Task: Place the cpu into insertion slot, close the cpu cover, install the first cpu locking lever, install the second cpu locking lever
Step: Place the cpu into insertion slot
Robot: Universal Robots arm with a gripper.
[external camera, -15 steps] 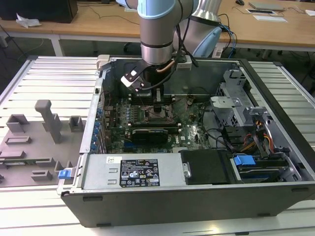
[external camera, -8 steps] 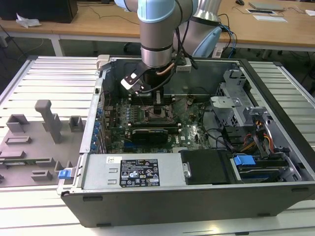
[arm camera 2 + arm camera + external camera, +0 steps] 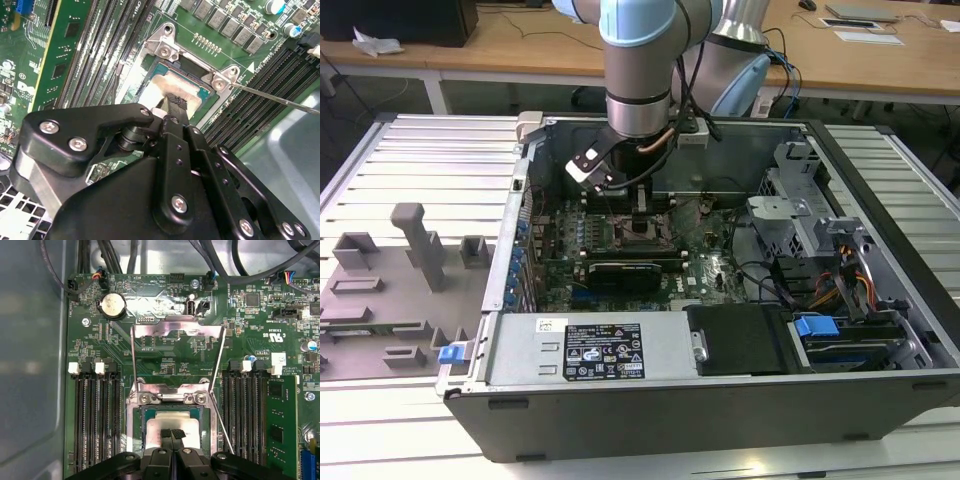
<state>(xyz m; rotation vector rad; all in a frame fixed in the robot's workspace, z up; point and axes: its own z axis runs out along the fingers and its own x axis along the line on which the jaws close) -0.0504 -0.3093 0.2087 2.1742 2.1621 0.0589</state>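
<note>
Silvery cpu (image 3: 192, 424) beneath closed fingers (image 3: 166, 434)

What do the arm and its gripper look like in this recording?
The arm has silver-grey tube sections with pale blue joint caps; black cables run down its wrist. The gripper is matte black, with linkages fastened by silver screws and narrow fingers.

The arm (image 3: 638, 105) is shown with silver-grey cylindrical segments and pale blue joint caps (image 3: 635, 20); black cables (image 3: 684, 92) are routed down its wrist. The gripper (image 3: 172, 434) is formed of matt black links (image 3: 85, 132) fastened with bright silver screws (image 3: 179, 203) and is tipped with narrow black fingers (image 3: 165, 435).
</note>
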